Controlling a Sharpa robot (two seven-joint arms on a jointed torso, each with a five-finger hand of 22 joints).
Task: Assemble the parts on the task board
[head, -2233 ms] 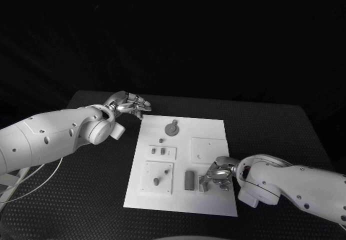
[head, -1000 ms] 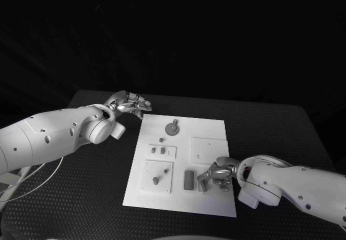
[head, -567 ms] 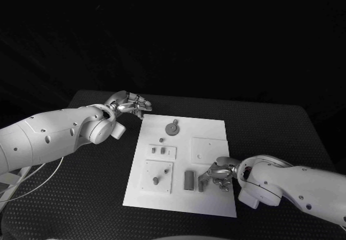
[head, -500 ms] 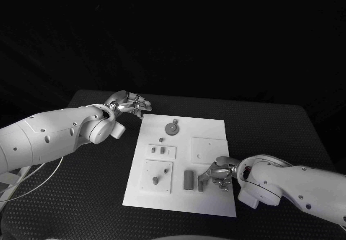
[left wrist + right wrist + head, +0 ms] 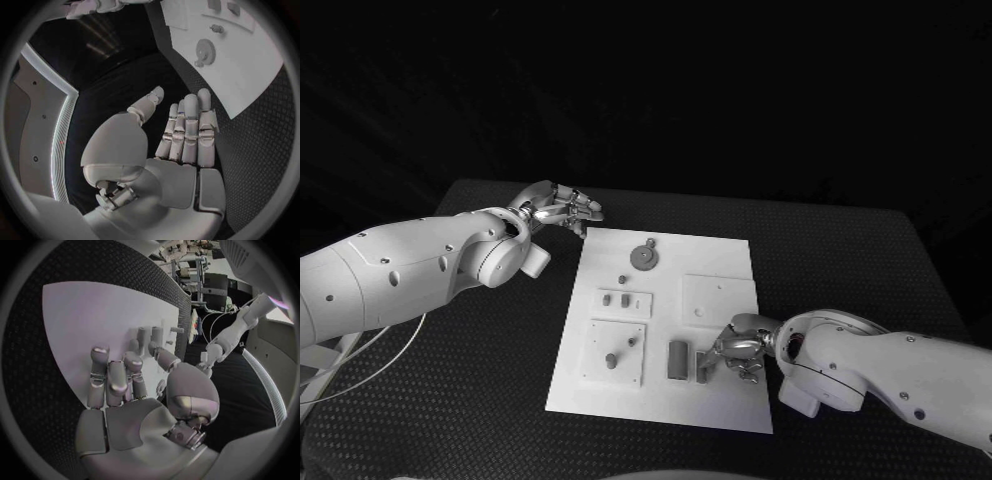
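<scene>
The white task board [image 5: 726, 255] lies in the middle of the table. On it sit a round grey disc [image 5: 645, 257], a small peg [image 5: 620, 280], two small pieces [image 5: 617, 299] on a little square plate, and an upright grey block [image 5: 678, 359]. My right hand [image 5: 740, 350] rests over the board's near right part, fingers curled, its thumb beside a second grey block [image 5: 704, 366]. The right wrist view shows that hand [image 5: 125, 385] over the board [image 5: 87, 310], with nothing in its palm. My left hand [image 5: 561, 210] hovers off the board's far left corner, its fingers [image 5: 186, 125] straight and holding nothing.
A larger square plate [image 5: 616, 353] on the board's near left carries two more small parts. A bare square plate [image 5: 720, 298] lies just beyond the right hand. Black textured table [image 5: 848, 260] surrounds the board on all sides.
The right hand's fingers have shifted slightly beside the grey block. The left arm has stayed still.
</scene>
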